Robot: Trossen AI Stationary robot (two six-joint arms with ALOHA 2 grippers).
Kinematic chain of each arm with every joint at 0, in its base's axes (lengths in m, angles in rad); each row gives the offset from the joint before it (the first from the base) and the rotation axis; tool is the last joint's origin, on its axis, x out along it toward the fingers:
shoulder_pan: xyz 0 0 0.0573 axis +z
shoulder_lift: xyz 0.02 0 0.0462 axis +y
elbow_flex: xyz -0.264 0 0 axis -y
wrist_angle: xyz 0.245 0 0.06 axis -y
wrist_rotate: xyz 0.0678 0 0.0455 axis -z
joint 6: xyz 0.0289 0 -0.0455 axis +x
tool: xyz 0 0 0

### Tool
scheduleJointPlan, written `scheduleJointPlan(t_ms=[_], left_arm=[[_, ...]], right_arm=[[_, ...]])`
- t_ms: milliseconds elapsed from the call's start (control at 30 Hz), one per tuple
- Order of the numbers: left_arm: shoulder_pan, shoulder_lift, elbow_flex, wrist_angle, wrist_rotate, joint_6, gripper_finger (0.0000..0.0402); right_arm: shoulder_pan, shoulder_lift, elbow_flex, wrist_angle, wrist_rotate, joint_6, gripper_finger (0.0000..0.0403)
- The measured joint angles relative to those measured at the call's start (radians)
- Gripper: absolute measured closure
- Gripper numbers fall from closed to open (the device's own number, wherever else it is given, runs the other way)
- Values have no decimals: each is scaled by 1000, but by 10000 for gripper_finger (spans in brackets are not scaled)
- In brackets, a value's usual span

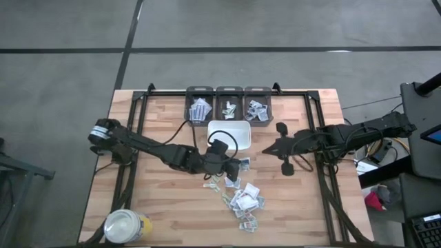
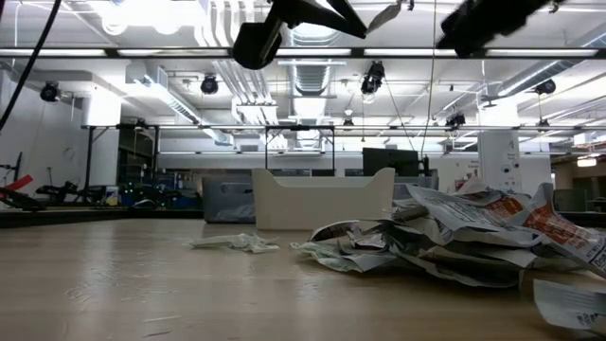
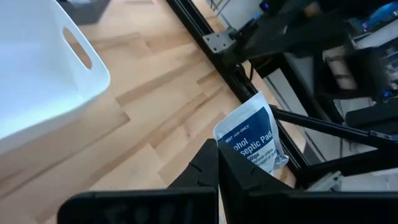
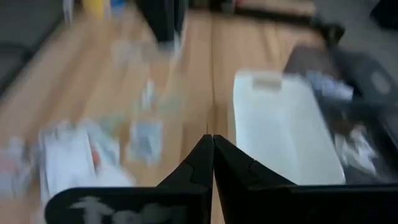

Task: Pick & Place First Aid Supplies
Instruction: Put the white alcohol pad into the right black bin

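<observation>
White paper packets (image 1: 242,201) mostly lie heaped right of centre, yet unsorted, while the left gripper (image 3: 219,163) is clamped on one blue-printed sachet (image 3: 252,141) near the white tray (image 1: 229,131) (right gripper (image 4: 212,142) shut, empty).

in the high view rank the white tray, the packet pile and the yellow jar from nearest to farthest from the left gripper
Measured from the left gripper:
1. white tray, just beyond it, toward the bins.
2. packet pile, just on its near side; nearly a tie with the tray.
3. yellow jar, at the near left corner.
</observation>
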State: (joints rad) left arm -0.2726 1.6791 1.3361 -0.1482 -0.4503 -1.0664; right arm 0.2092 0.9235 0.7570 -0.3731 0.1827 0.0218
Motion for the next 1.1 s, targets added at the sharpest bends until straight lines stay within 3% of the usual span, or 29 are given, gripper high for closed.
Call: scheduleJointPlan(t_ms=[167,633,867,1100], left_arm=[[0,0,0,-3,-47,30,402],[0,0,0,-34,-165,154,401],[-2,0,0,-31,-216,223,401],[-3,0,1,-31,-246,234,401]], right_arm=[[0,46,1,250,0,172,394],[-1,84,5,225,-51,387,389],[-10,96,5,234,-71,487,326],[-49,162,5,351,-75,566,253]])
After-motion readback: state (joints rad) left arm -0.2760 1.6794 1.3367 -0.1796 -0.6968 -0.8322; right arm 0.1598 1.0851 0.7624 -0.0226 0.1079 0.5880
